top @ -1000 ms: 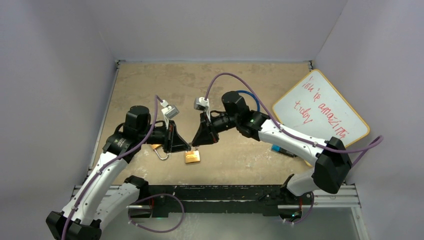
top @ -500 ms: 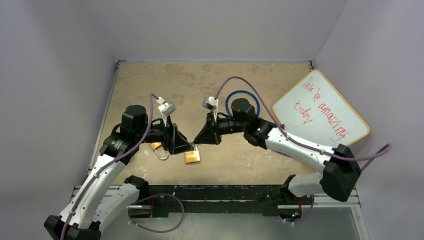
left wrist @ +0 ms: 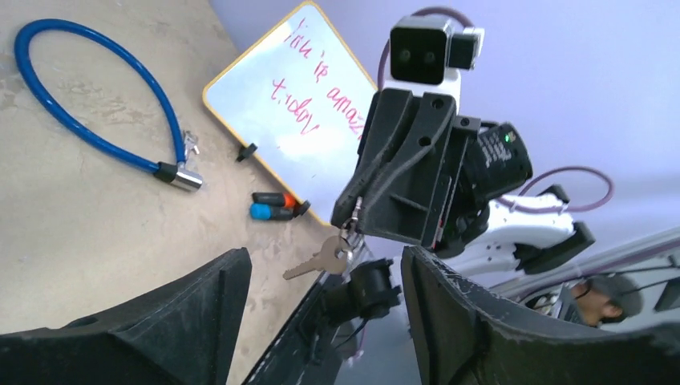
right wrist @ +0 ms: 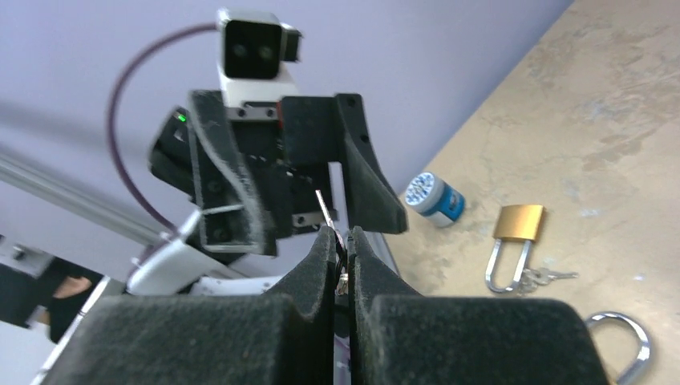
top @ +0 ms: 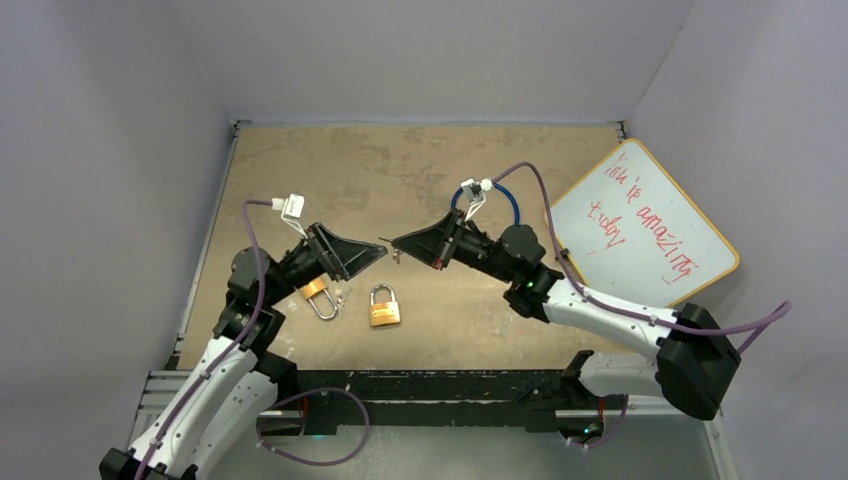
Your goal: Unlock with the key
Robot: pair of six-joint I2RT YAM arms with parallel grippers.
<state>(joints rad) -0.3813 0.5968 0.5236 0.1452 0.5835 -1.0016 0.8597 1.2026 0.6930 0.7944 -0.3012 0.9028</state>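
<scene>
Both arms have risen off the padlock (top: 383, 309) they were bent over a second ago, and it now lies uncovered on the tabletop (top: 420, 170), flat and near the front edge, with its shackle pointing toward the back wall. Above and behind it the two arms face each other tip to tip, close but not touching. The left fingers (left wrist: 200, 313), which were closed a second ago, now stand wide apart and hold nothing. The right fingers (right wrist: 321, 265) are pressed together on the key (left wrist: 325, 258), which hangs from their tips in the air between the two arms, its blade slanting down. To the left of the padlock, just beside the left arm, a second padlock (top: 316, 292) lies on the tabletop with small keys (right wrist: 545, 277) next to it. At the right side a whiteboard (top: 640, 222) with red writing leans in the corner, a blue cable lock (left wrist: 88, 104) lies beside it, and markers (left wrist: 273, 210) rest at its lower edge.
</scene>
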